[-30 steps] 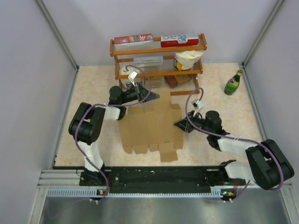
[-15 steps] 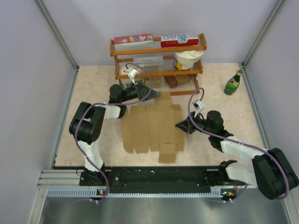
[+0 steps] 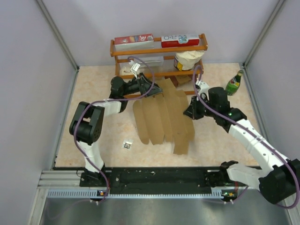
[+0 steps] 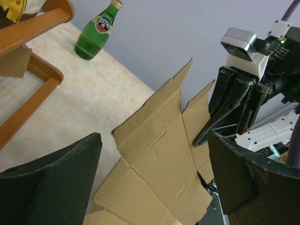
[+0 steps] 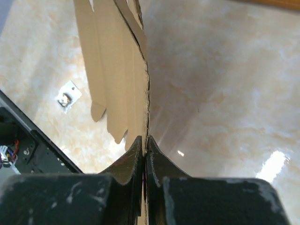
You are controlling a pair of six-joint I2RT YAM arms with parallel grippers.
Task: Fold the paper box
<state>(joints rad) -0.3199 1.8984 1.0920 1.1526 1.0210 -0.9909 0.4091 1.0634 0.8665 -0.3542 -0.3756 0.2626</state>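
We see the box [image 3: 161, 115], an unfolded sheet, tipped up steeply over the middle of the surface [image 3: 93, 140]. Its right edge is pinched in our right claw [image 3: 191, 111], pressed tight on the cardboard. Our left claw [image 3: 152, 88] stands wide apart at the sheet's far-left corner, gripping nothing; its wrist view shows the cardboard beyond the spread fingers [image 4: 51, 187]. Just behind, the wooden shelf [image 3: 159, 48] with its cartons [image 3: 133, 41] crowds both claws. A green bottle [image 3: 234, 83] stands near the right arm. A small scrap [image 3: 126, 146] lies left of the sheet.
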